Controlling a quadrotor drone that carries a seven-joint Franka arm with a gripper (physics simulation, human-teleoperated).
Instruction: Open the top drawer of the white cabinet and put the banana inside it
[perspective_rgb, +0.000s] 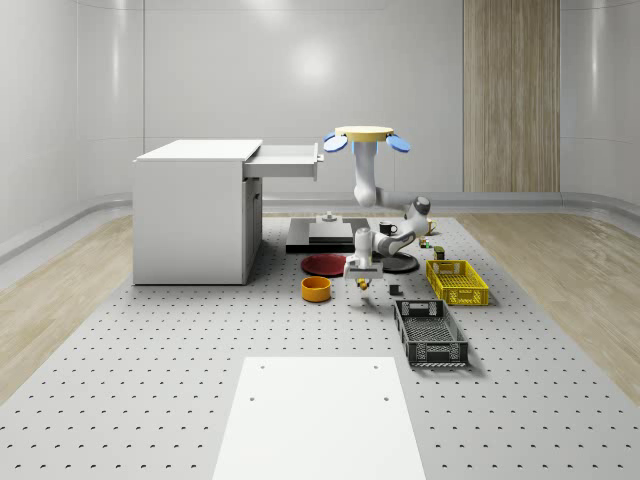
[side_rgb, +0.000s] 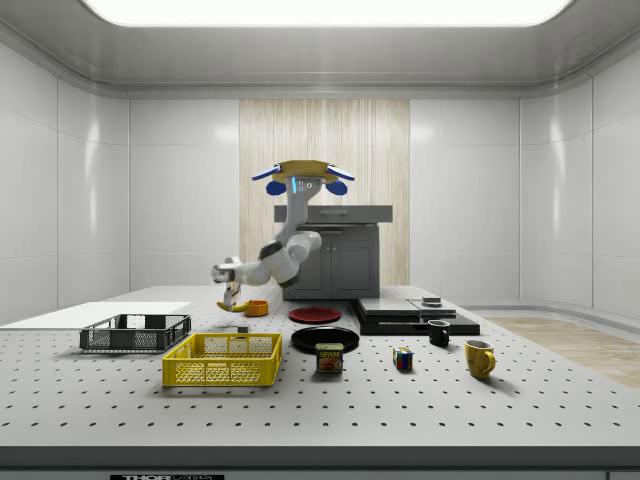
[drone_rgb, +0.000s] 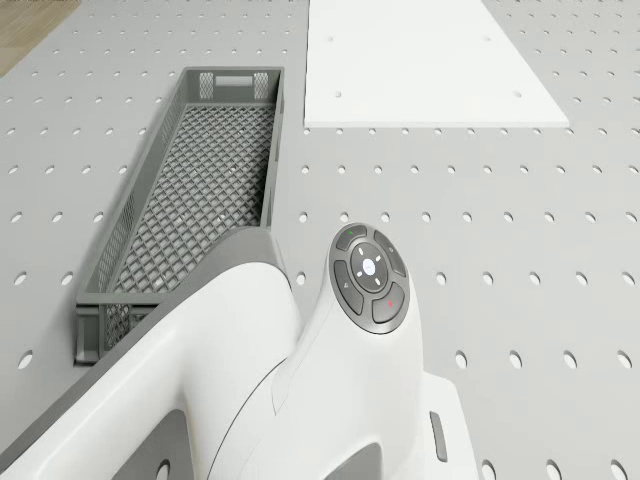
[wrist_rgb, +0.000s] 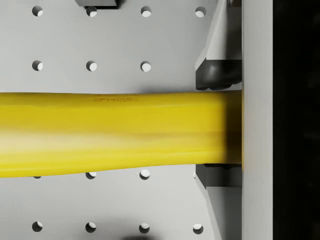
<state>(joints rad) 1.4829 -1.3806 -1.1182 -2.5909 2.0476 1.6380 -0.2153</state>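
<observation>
Claw grips the long yellow banana, clamped between dark finger pads, held above the grey perforated table. Drone hovers over the table's middle, beside the white cabinet, whose top drawer stands pulled out. Room: pale panelled walls, one wooden panel, wood flooring around the table. Counted: two mesh crates, one yellow, one grey; one orange bowl; one red plate; one white flat sheet at the table's near edge.
</observation>
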